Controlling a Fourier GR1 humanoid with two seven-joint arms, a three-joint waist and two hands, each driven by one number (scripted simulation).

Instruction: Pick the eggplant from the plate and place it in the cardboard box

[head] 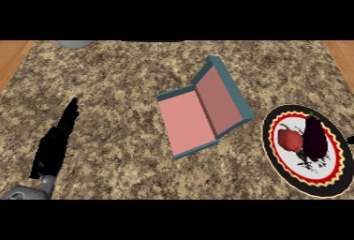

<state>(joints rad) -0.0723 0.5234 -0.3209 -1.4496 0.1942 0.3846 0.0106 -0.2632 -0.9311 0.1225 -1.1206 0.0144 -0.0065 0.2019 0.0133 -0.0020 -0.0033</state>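
Two items share the plate (267,136), eggplant (315,138) and a red vegetable (290,138); box (197,117) just beside it; left hand (54,145) open at lower left.

We find the cardboard box (190,124) near the middle of the counter (124,75). From the box, the plate (314,190) lies at four o'clock, near but apart. On the plate rests the eggplant (315,138), with another vegetable (290,138) just beside it at nine o'clock. The left hand (56,140) sits at eight o'clock from the box, well apart. A round object (73,43) lies at ten o'clock, at the counter's far edge.
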